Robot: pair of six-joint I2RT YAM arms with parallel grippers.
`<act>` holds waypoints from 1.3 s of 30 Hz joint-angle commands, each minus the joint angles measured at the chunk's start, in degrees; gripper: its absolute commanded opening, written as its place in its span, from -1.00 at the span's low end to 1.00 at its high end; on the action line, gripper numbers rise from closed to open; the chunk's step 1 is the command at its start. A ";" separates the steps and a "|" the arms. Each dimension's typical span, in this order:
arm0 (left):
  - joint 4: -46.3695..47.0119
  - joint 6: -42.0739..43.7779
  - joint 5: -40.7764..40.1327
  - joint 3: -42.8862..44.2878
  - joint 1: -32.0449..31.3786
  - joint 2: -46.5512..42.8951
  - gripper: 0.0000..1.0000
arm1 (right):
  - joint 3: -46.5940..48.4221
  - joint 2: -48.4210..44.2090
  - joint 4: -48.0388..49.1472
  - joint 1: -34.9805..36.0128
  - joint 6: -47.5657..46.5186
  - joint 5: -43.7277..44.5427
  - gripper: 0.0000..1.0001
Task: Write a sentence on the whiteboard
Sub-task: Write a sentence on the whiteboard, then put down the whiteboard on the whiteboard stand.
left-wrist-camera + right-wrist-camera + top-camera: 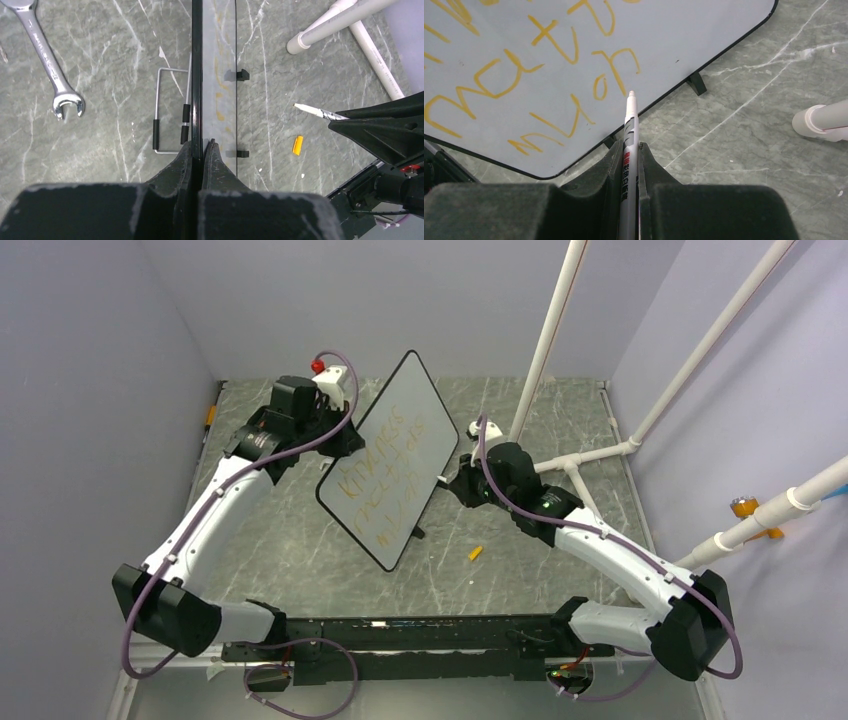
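The whiteboard (400, 430) stands tilted on edge at mid table, white with a thin black frame. The sentence (385, 468) is orange-yellow lettering in about three lines on its face, seen close in the right wrist view (524, 65). My left gripper (350, 437) is shut on the board's upper left edge; its wrist view shows the board edge-on (197, 75) between the fingers (202, 147). My right gripper (630, 146) is shut on a slim grey marker (630, 125). The marker's pale tip (631, 94) points at the board's lower right part; I cannot tell if it touches.
An orange marker cap (476, 553) lies on the grey marble table right of the board, also in the left wrist view (298, 145). A steel wrench (47, 65) lies behind the board. A wire stand (157, 110) is at the board's back. White pipes (545, 340) rise at back right.
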 commanded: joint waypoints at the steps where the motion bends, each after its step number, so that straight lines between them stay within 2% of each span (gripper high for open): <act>1: -17.77 2.51 -9.38 -6.06 0.98 0.77 -1.00 | -0.50 -2.15 1.37 0.19 0.68 0.17 -1.00; 13: -9.99 -1.56 -3.58 -15.97 3.58 -1.45 -1.00 | -1.49 -2.78 1.58 0.15 0.57 0.48 -1.00; 22: -7.15 1.39 -5.08 -19.95 3.58 0.70 -1.00 | -2.00 -2.21 2.30 0.15 0.22 0.45 -1.00; 30: -4.13 -0.44 -4.65 -23.00 3.58 1.27 -1.00 | -2.18 -1.41 2.88 0.13 -0.07 0.58 -1.00; 34: -0.86 -2.28 -1.99 -25.36 3.50 0.62 -1.00 | -2.29 -1.38 3.01 0.09 -0.36 0.89 -1.00; 39: 1.25 -3.82 -1.46 -26.36 1.47 2.23 -1.00 | -2.21 -0.61 3.16 0.05 -0.41 0.73 -1.00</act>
